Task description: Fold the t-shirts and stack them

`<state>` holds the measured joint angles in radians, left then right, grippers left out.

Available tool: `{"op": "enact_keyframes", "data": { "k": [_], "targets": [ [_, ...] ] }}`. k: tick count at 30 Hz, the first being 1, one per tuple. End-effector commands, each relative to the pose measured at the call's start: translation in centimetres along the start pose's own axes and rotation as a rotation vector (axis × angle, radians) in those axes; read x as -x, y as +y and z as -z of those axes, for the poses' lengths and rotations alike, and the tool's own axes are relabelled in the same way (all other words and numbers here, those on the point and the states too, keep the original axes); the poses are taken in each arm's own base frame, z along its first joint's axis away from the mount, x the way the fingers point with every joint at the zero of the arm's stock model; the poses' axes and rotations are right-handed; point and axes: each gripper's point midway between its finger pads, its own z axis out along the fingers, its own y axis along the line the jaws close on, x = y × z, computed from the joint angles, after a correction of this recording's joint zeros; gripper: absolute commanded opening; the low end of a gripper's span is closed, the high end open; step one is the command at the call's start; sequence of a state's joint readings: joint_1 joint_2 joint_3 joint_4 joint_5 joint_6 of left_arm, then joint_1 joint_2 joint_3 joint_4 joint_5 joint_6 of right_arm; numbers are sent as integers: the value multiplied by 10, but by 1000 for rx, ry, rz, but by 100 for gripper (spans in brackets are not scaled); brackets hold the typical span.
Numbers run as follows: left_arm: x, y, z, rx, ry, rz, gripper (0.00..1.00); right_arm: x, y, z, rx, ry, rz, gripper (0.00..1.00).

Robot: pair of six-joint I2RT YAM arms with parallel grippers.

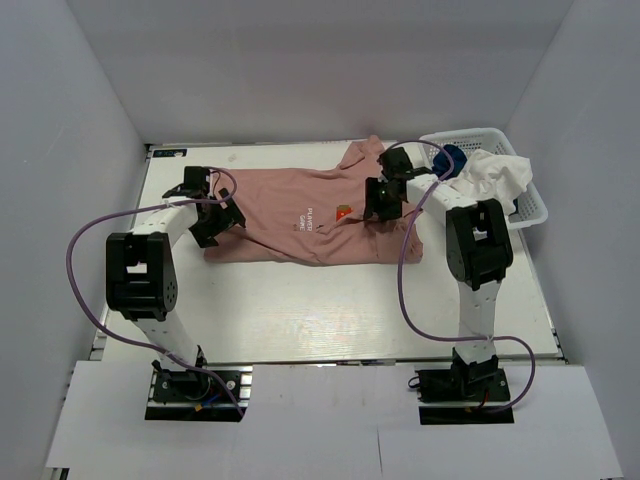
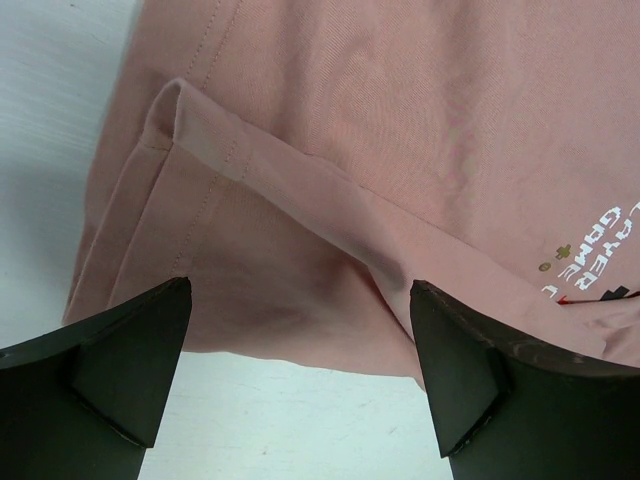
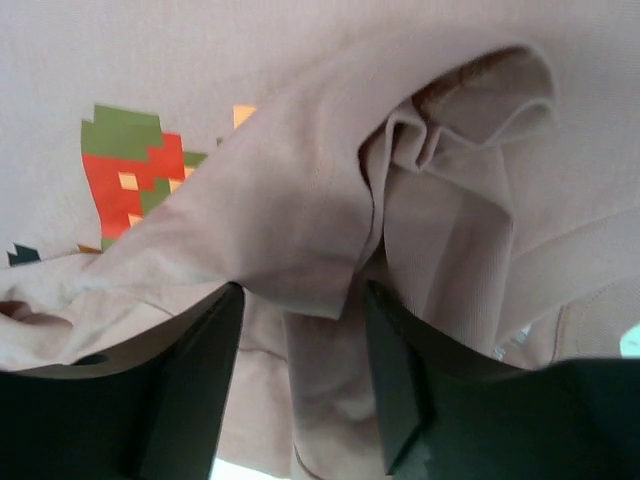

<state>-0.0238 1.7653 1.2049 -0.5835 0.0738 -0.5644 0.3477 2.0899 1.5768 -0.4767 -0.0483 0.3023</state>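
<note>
The dusty-pink t-shirt (image 1: 290,215) lies spread across the middle of the table, its small chest print (image 1: 343,212) facing up. My left gripper (image 1: 222,220) hovers open over the shirt's left edge; in the left wrist view its jaws (image 2: 300,292) straddle the folded hem (image 2: 250,170) without touching it. My right gripper (image 1: 378,205) sits at the shirt's right end, close to the print (image 3: 125,170). Its jaws (image 3: 303,300) are closing on a bunched fold of pink cloth (image 3: 300,210). A white t-shirt (image 1: 495,175) and a blue one (image 1: 452,157) lie in the basket.
The white mesh basket (image 1: 537,205) stands at the table's back right corner, with the white shirt hanging over its rim. White walls enclose the table on three sides. Bare tabletop (image 1: 320,310) stretches between the shirt and the arm bases.
</note>
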Motion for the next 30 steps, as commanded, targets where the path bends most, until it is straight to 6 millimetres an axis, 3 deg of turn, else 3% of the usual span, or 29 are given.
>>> {"op": "enact_keyframes", "data": {
  "k": [1, 2, 3, 9, 12, 15, 16, 17, 20, 22, 24, 27, 29, 30],
  "targets": [
    [12, -8, 18, -22, -52, -19, 100, 27, 11, -1, 57, -79, 27, 56],
    [15, -10, 19, -27, -60, -20, 100, 29, 15, 0, 87, -81, 32, 51],
    [15, -10, 19, -27, -60, -20, 100, 31, 19, 1, 99, -92, 43, 38],
    [21, -18, 17, -36, -66, -29, 100, 49, 28, 9, 139, -152, 64, 0],
    [21, -18, 17, -36, -66, -29, 100, 59, 34, 12, 149, -170, 67, 0],
    [19, -17, 14, -31, -58, -28, 100, 65, 41, 4, 172, -163, 55, 0],
    [19, -15, 11, -19, -56, -27, 100, 61, 39, -7, 169, -142, 50, 0],
    [19, -15, 11, -18, -56, -27, 100, 72, 45, -3, 182, -161, 51, 0],
    [18, -14, 5, -11, -44, -26, 100, 72, 54, -12, 203, -135, 38, 21],
    [18, -14, 3, -6, -36, -26, 100, 74, 57, -15, 216, -135, 37, 50],
    [21, -15, 2, -7, -38, -26, 100, 81, 66, -10, 244, -165, 56, 60],
    [24, -17, 3, -12, -45, -26, 100, 94, 78, 7, 255, -230, 124, 66],
    [23, -19, 3, -20, -40, -27, 100, 109, 82, 33, 243, -291, 158, 75],
    [25, -20, 3, -25, -49, -27, 100, 104, 78, 35, 229, -280, 163, 87]
  ]
}}
